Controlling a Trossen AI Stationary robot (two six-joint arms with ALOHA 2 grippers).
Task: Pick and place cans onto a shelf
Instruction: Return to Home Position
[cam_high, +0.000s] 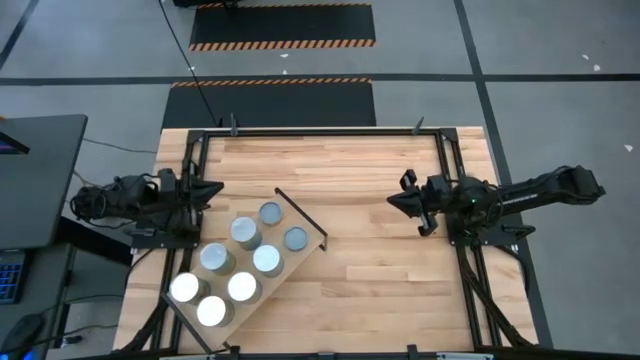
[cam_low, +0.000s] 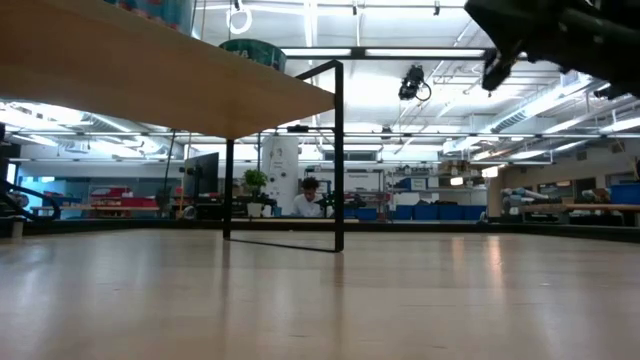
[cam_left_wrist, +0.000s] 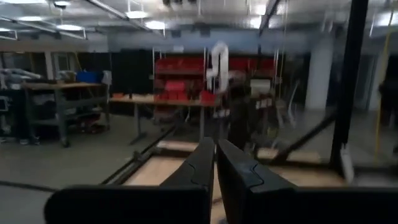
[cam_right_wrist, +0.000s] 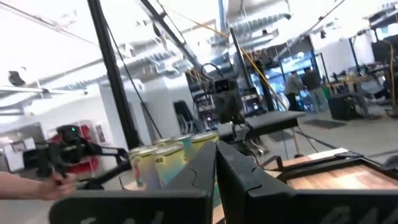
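Several cans (cam_high: 233, 262) with shiny silver tops stand upright on the shelf (cam_high: 297, 256), a light plywood board in a thin black frame lying slantwise at the table's near left. In the low view the shelf (cam_low: 150, 70) shows raised on black legs. Some cans show in the right wrist view (cam_right_wrist: 163, 158). My left gripper (cam_high: 216, 188) is shut and empty at the table's left edge, above the table. My right gripper (cam_high: 392, 201) is shut and empty at the table's right side, also raised; its fingers show closed in the right wrist view (cam_right_wrist: 216, 163).
The butcher-block tabletop (cam_high: 370, 260) lies bare between the shelf and my right arm. A black frame (cam_high: 320, 131) runs along the table's far edge and sides. A person (cam_low: 310, 197) sits far off in the room behind.
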